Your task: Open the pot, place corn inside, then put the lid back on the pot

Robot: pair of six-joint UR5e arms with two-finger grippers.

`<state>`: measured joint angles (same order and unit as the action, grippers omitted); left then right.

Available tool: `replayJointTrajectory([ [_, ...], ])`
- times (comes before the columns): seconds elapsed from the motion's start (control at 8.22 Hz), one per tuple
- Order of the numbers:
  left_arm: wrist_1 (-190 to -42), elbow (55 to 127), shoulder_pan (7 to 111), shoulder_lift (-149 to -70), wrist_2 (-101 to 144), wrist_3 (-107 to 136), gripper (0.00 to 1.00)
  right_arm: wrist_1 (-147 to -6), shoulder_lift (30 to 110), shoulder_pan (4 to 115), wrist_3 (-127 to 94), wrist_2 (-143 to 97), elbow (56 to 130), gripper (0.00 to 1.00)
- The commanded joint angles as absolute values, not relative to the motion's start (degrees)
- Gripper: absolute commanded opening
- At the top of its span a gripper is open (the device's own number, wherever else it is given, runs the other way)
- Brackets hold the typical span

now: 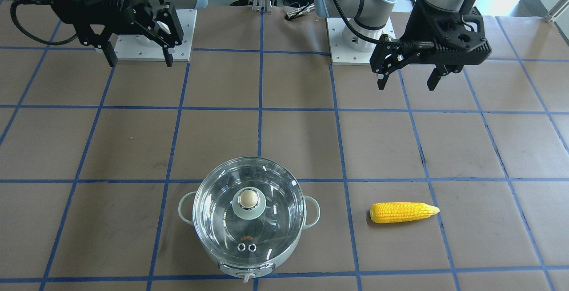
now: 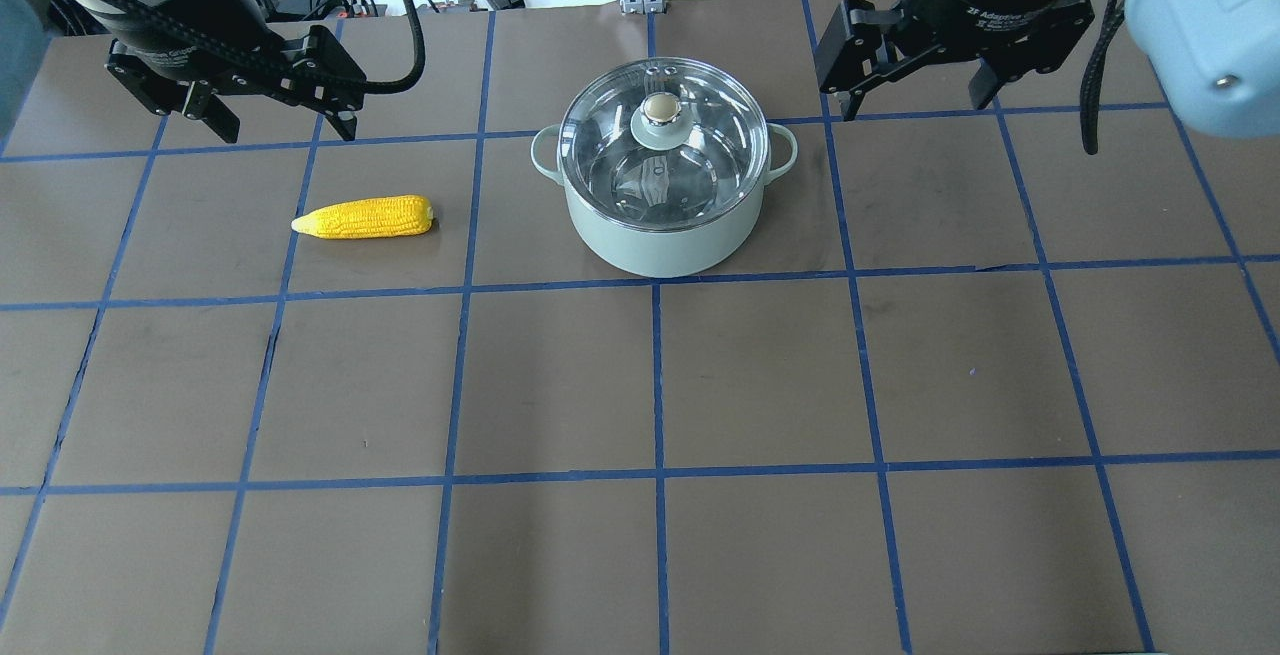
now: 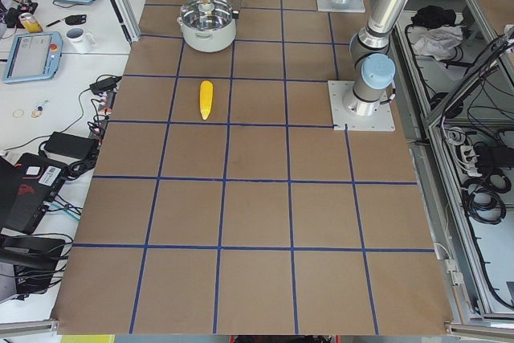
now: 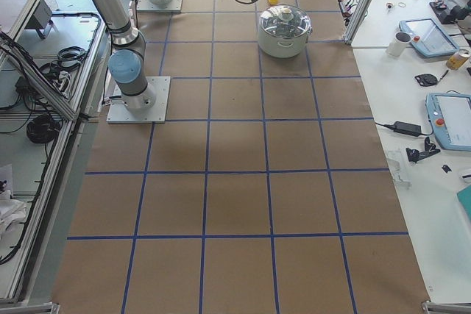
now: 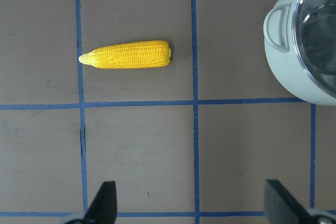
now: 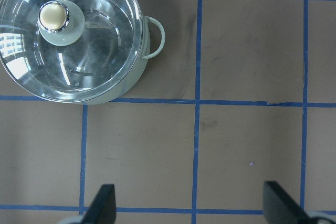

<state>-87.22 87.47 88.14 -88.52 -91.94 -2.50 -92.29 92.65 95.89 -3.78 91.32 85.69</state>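
Brown tabletop (image 2: 560, 385), blue tape grid (image 2: 657, 385), white benches (image 4: 401, 97)

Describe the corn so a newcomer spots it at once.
On the brown, blue-gridded table, find the mint-green pot. The corn lies flat beside it, apart, nearer the left gripper. It is the only bright yellow, tapered thing.

The left gripper (image 2: 287, 127) hung raised, pointing straight down, its jaws spread wide. The right gripper (image 2: 915, 103), well apart from it, hung likewise, pointing down with jaws spread wide.
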Motion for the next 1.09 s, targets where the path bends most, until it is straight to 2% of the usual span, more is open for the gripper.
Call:
replayJointTrajectory([
  [0.0,-87.2,87.5,88.2,-88.6,-91.9,-1.4,1.0,-92.3,92.6,95.9,-3.7,91.3,85.7,1.0],
  [0.36,-86.2,87.9,88.0,-89.1,-91.9,1.0,1.0,-92.3,92.7,95.8,-3.7,91.3,85.6,1.0],
  [0.97,-76.4,87.0,87.2,-96.0,-91.6,34.8,1.0,-92.0,92.5,95.5,-3.5,91.3,85.6,1.0],
])
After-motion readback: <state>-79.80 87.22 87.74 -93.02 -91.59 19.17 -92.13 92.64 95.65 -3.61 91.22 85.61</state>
